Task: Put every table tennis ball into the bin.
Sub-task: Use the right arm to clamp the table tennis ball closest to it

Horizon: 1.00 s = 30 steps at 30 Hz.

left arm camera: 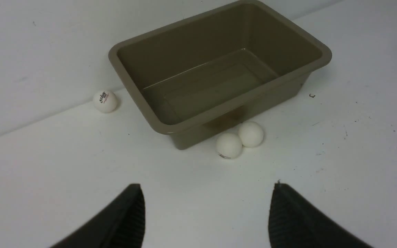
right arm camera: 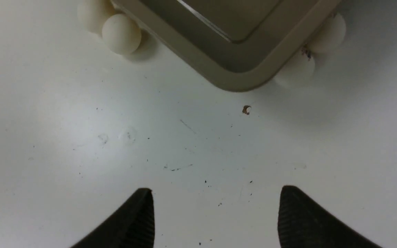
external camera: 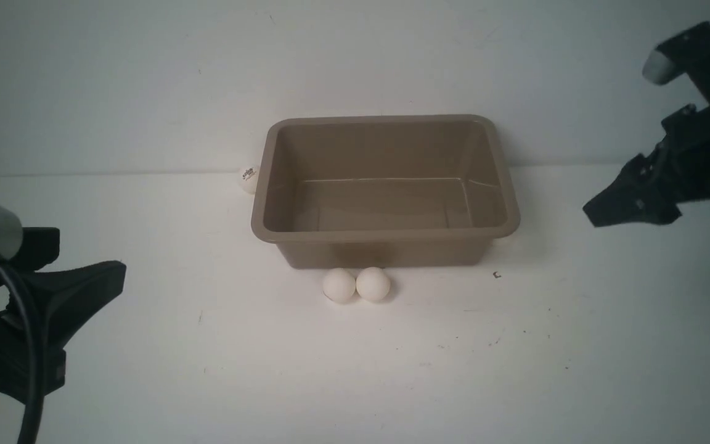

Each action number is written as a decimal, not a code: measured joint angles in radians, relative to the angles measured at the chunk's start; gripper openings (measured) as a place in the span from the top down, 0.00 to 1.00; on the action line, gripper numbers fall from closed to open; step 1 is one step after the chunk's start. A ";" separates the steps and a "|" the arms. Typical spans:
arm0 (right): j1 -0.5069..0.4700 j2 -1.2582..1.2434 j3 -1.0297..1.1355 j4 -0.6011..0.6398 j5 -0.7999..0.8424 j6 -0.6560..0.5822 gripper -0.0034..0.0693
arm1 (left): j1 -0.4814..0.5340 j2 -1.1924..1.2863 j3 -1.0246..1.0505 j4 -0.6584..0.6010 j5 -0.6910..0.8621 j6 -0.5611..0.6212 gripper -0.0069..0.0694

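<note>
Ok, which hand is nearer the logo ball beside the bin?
Left. The left hand is raised, near-left of the logo ball; the right hand hangs raised across the bin.

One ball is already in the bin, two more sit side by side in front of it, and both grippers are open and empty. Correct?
No: the bin is empty, as the front view shows. The two balls do sit side by side in front of it, and the left gripper and right gripper are open and empty.

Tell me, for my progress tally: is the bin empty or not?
Empty: the bin shows a bare floor in front and left wrist views; visible balls lie outside it.
</note>
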 joint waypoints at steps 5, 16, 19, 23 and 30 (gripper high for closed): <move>-0.134 0.025 -0.027 0.133 0.058 -0.090 0.41 | 0.000 0.000 0.000 -0.001 0.001 0.002 0.34; -0.208 0.067 -0.028 0.326 0.104 -0.219 0.43 | 0.000 0.000 0.000 -0.001 0.007 0.002 0.34; -0.208 0.117 -0.028 0.335 0.104 -0.218 0.43 | 0.000 0.000 0.000 -0.001 0.008 0.002 0.34; -0.208 0.184 -0.028 0.421 0.099 -0.220 0.43 | 0.000 0.000 0.000 -0.001 0.015 0.002 0.34; -0.208 0.238 -0.028 0.525 0.051 -0.262 0.43 | 0.000 0.000 0.000 -0.001 0.036 0.003 0.34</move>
